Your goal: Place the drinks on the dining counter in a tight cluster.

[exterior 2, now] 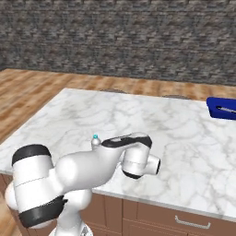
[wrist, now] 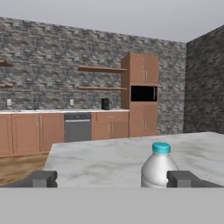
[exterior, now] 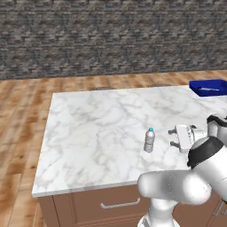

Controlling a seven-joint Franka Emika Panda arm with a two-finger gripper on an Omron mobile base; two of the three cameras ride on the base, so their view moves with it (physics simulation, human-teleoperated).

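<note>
The gripper (wrist: 112, 178), jaws apart, faces the water bottle (wrist: 159, 167): probably light, slick; grasp mid-body.

no text, brand, number or sign could be read anywhere. the water bottle (exterior: 149, 140) on the dining counter (exterior: 97, 128) carried no legible label, only a plain clear body and a blue cap. the blue tray (exterior: 208, 87) at the far end of the marble top was unmarked. the cabinets and dark appliances along the stone wall in the hand view showed no lettering at that size.
</note>
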